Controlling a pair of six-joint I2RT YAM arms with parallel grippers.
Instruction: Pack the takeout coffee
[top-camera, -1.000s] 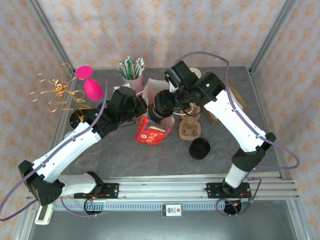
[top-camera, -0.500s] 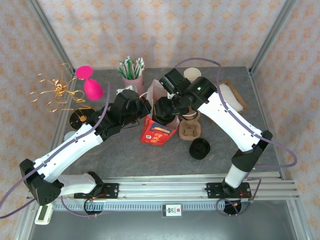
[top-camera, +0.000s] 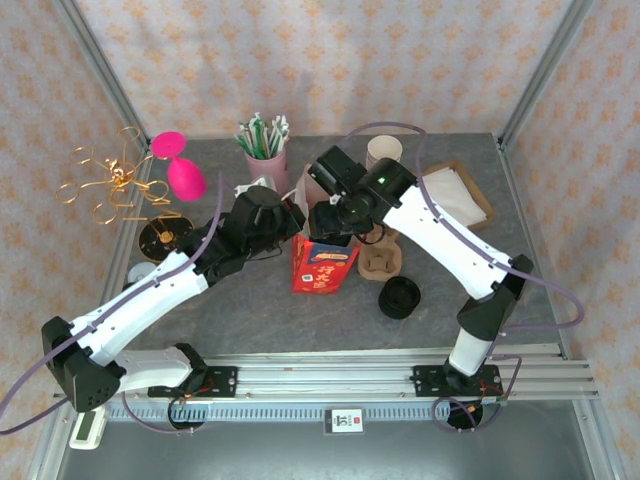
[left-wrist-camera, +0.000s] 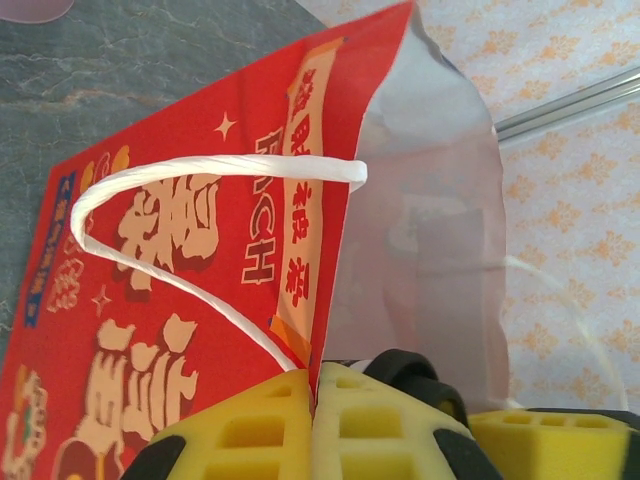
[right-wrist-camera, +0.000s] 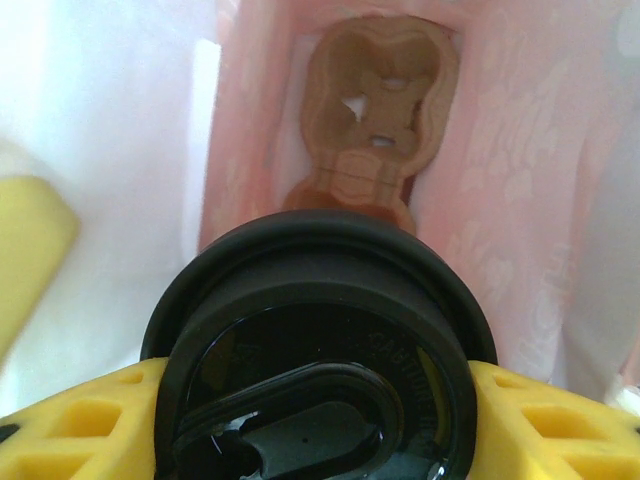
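Note:
A red paper bag with white handles stands upright at the table's middle. My left gripper is shut on the bag's rim, its yellow pads pressed flat on the paper. My right gripper is shut on the coffee cup, whose black lid sits between its yellow fingers. The cup hangs in the bag's open mouth. Below it, on the bag's floor, lies a brown cardboard cup carrier.
Another brown carrier and a loose black lid lie right of the bag. A paper cup, a pink cup of straws, a napkin box, a pink object and a gold wire ornament stand behind.
The bag has gone from tilted to upright. My right gripper has carried the cup down into the bag's mouth, while my left gripper has kept its hold on the rim.

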